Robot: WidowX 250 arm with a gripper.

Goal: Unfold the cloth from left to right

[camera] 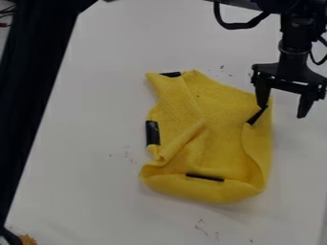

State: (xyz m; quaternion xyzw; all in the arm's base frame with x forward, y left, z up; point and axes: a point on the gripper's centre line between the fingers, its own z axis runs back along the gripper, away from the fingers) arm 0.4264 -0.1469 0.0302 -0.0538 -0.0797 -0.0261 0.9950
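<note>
Clock readings on the cloth are taken from its middle; all others from the middle of the view.

Specimen: yellow cloth (217, 103), lying on the white table (89, 191), its body running from about 12 to 5 o'clock. Not flat. The lower edge is turned up in a thick roll across 6 o'clock. The side at 3 to 4 o'clock curls inward as a long flap. A raised crease climbs from 8 o'clock towards the middle, and a second fold line runs down from near 11 o'clock. The outline is pinched in at about 10 o'clock.

Four black strips are noted on the cloth: upper strip (170, 74) at 11 o'clock, side strip (152, 133) at 9 o'clock, lower strip (204, 177) at 6 o'clock, slanted strip (256, 117) at 2 o'clock.

Gripper (281, 112): between 2 and 3 o'clock, hanging downward at the cloth's 2 o'clock margin. Jaws stand wide, with a broad gap between them. The tip nearer the cloth overlaps its edge, right at the upper end of the slanted strip; contact cannot be told. The other tip is over table, outside the cloth.

Surroundings: black cable (239, 25) loops at 1 o'clock, beside the arm. A broad dark band (28, 95) slants down the 10 to 8 o'clock side. Small orange object (27, 239) at 7 to 8 o'clock, at the edge; identity unclear. Faint dark marks (201, 227) on the table near 5 o'clock.
</note>
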